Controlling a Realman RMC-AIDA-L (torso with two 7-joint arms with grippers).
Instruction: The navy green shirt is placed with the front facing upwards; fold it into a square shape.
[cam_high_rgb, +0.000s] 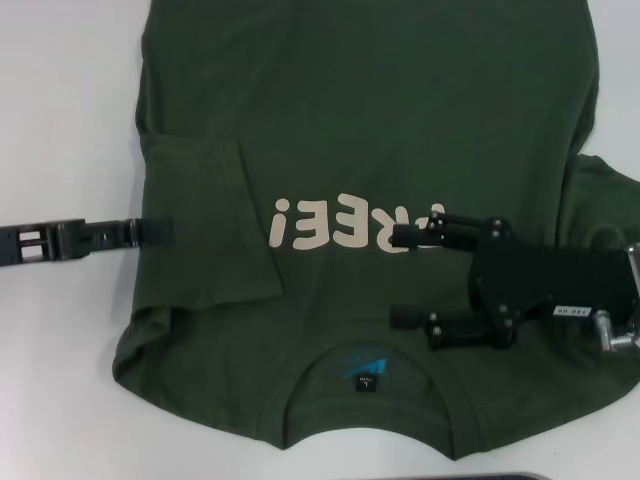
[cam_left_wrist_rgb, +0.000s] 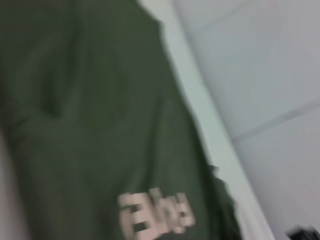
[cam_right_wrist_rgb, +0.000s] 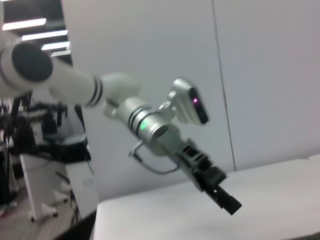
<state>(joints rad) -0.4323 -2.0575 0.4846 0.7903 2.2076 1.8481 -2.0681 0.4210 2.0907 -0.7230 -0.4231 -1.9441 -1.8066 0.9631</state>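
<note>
We see the navy green shirt (cam_high_rgb: 400, 110) spread flat on the white bench (cam_high_rgb: 60, 100), chest side up, filling most of the head view. Its collar lies at the near edge with the small neck tag (cam_high_rgb: 367, 380) showing inside it, and the cream lettering (cam_high_rgb: 330, 225) runs across the middle. The sleeve on our left side is folded inward over the body, so that it lies as a flap (cam_high_rgb: 210, 220) just beside the lettering; the sleeve on our right side lies spread out past the shirt's edge.

Our left gripper (cam_high_rgb: 160, 232) reaches in from the left, well above the bench, with its tip over the edge of the folded flap. Its fingers are wide open; no cloth is caught between them. In the left wrist view we see blurred green cloth and lettering, with the white bench and wall beyond.

Our right gripper (cam_high_rgb: 405, 275) hovers over the shirt on the right, between lettering and collar, its two fingers spread wide and holding nothing.

The right wrist view shows the left arm (cam_right_wrist_rgb: 150, 125) above the bench.
</note>
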